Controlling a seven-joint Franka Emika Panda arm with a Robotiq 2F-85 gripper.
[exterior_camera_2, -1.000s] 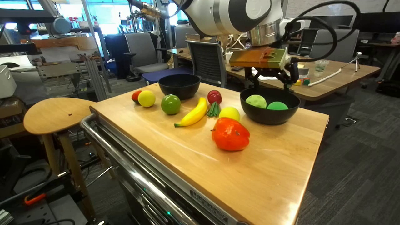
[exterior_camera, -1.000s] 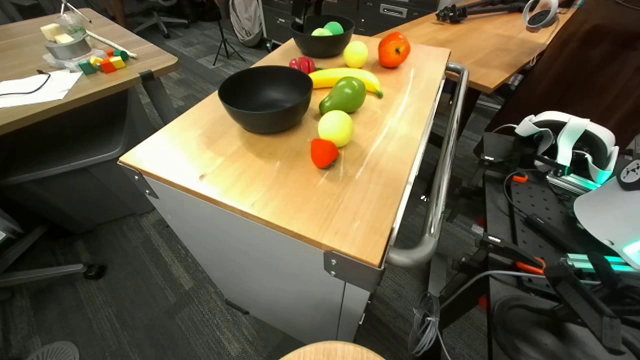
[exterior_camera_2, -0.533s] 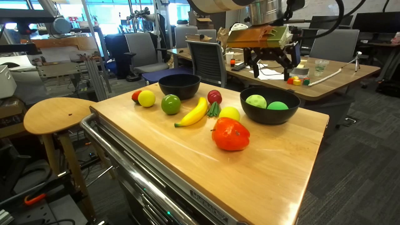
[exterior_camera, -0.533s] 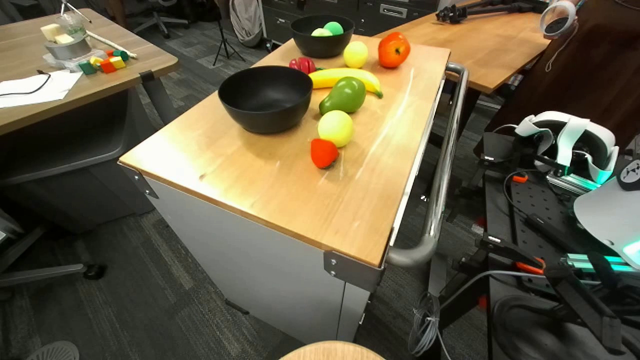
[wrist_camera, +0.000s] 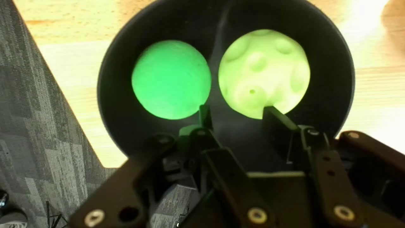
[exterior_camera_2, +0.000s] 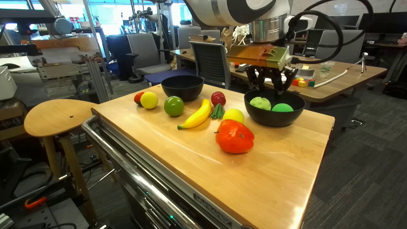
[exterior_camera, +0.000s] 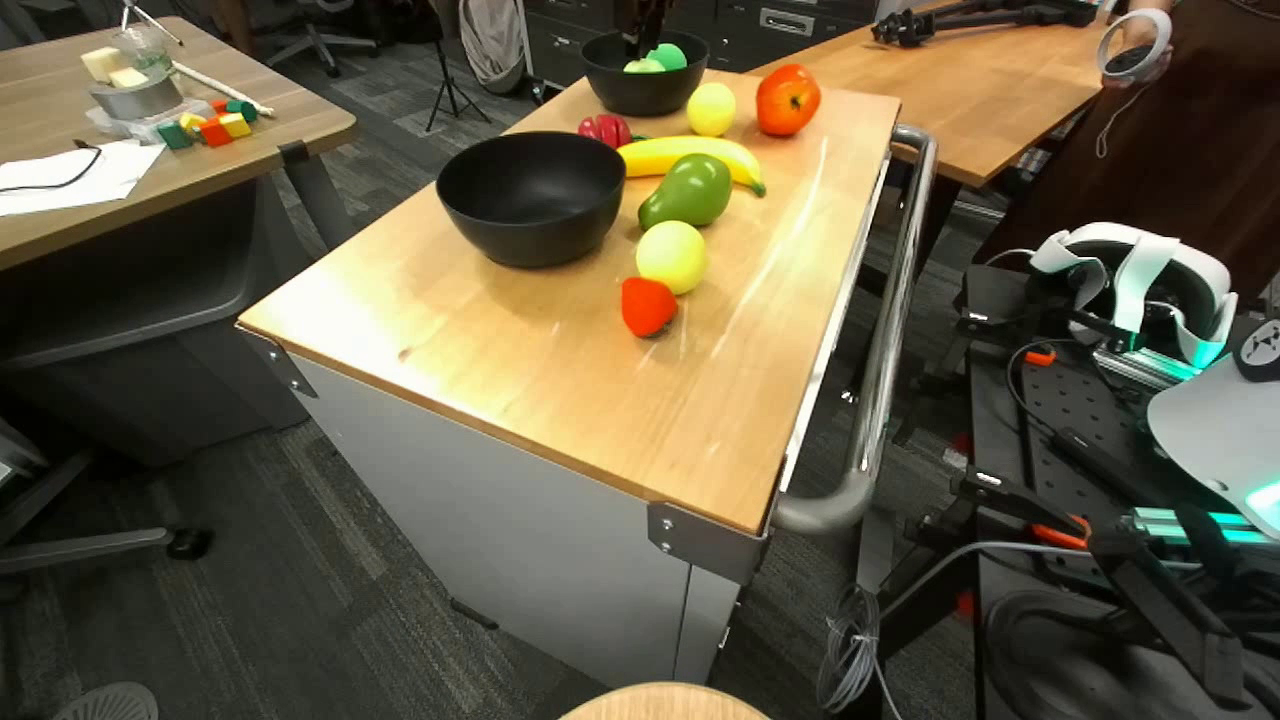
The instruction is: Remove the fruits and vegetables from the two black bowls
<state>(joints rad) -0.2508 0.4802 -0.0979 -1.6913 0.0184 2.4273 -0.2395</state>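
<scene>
Black bowls (exterior_camera: 535,240), yellow banana (exterior_camera_2: 197,116) (green-tipped), bright green ball (wrist_camera: 171,79), streaked grey carpet (exterior_camera: 340,560)

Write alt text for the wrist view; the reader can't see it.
A black bowl on pale wood, seen from above, holds a plain green ball at picture left and a dimpled yellow-green ball at right. The parted black fingers extend from the bottom edge, tips near both balls' lower edges; contact is unclear.

Round pale-wood stool (exterior_camera_2: 58,116), beside wood-topped cart (exterior_camera_2: 273,178). White plastic headset (exterior_camera: 1143,275), near black perforated panel (exterior_camera: 1065,410). White paper (exterior_camera: 105,178), on brown wooden desk (exterior_camera: 270,140).
</scene>
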